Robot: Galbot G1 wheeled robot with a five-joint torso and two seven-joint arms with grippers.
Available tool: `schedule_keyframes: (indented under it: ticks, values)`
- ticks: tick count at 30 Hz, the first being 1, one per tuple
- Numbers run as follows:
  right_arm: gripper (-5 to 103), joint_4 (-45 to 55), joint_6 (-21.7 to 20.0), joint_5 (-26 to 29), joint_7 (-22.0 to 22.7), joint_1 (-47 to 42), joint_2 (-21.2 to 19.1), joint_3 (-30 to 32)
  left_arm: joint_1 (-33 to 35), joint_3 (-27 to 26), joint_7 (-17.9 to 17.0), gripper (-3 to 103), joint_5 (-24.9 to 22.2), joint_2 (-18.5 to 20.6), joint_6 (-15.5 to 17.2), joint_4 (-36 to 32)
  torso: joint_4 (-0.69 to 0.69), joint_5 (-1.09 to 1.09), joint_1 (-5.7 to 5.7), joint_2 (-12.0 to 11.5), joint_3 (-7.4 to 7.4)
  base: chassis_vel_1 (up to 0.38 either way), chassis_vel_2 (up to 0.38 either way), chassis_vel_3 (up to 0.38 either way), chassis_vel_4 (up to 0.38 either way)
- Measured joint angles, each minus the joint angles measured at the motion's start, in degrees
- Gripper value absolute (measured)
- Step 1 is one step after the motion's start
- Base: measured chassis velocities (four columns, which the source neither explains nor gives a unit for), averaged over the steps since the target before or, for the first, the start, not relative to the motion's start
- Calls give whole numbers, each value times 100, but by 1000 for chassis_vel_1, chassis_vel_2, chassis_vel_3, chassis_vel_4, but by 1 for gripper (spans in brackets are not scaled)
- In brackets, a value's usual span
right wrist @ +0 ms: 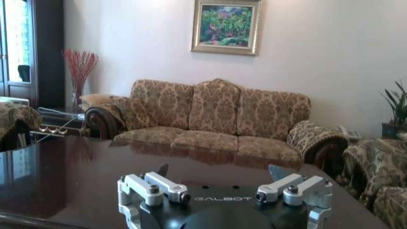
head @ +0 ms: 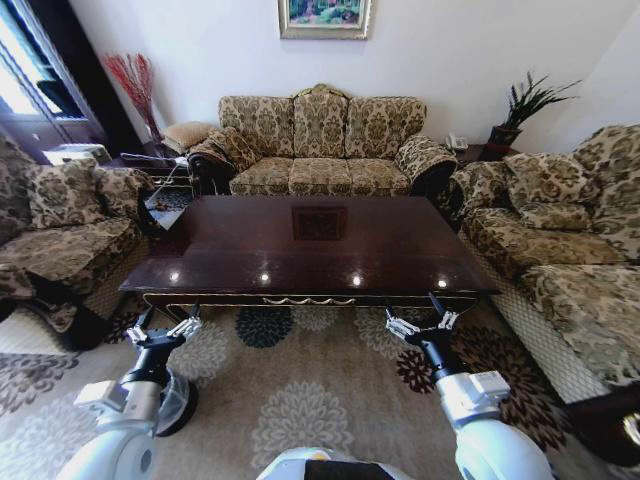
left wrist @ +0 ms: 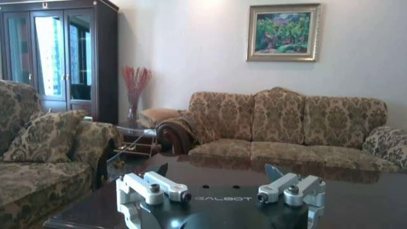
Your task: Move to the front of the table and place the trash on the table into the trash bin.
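My left gripper (head: pixel 160 326) and right gripper (head: pixel 421 318) wide open, holding nothing, near table (head: pixel 300 240) edge. Risk: bumping edge if I roll closer. See no trash here.

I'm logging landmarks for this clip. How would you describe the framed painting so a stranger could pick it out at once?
Start at the dark glossy table and look across it to the three-seat patterned sofa against the back wall. The painting hangs on the pale wall above that sofa. It is the only picture on the wall, with a gold frame around green foliage and pink and yellow patches.
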Motion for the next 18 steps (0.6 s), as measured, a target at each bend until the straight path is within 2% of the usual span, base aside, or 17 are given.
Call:
schedule_keyframes:
  ticks: [4,5,7,18]
  values:
    - [100,-21,1,52,11,29,5,-20,-14,9,0,100,-10,0,14,-94,-3,-6,1,0,0,-7,-9,18,3]
    - [100,-23,1,70,31,40,12,-33,-12,9,0,100,-16,4,29,-117,-2,-14,1,0,0,0,0,0,0]
    - [100,-31,1,78,54,48,35,-53,4,-1,0,100,-22,11,50,-153,0,-5,2,0,0,45,60,-25,-29]
    - [100,-42,98,-142,-141,56,111,-48,33,12,19,100,19,-8,52,-203,-1,-3,1,0,0,9,10,-5,-2]
